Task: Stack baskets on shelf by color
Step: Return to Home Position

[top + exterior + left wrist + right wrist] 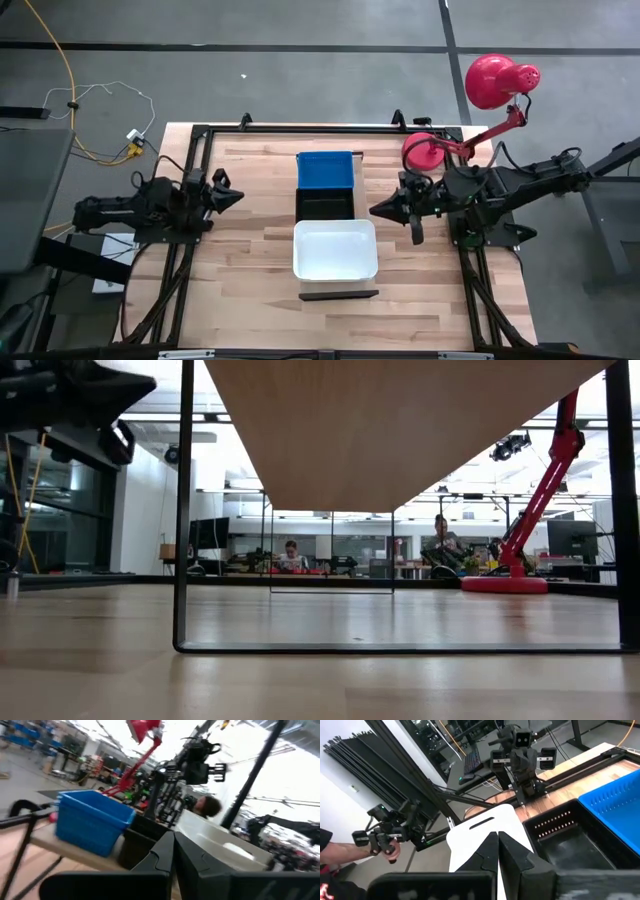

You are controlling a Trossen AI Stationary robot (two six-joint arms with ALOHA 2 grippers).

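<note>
Blue (325, 170), black (325, 206) and white (335, 250) baskets sit in a row on the shelf (400, 430), left gripper (236, 196) and right gripper (378, 210) pinched closed, empty, flanking them over the tabletop (250, 270); baskets look light, stiff, probably slick, so grab a rim wall.

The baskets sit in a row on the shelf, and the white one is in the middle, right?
Not quite: the black basket is in the middle. The white basket is at one end, the blue basket at the other, in a row on the shelf. The high view shows it.
</note>
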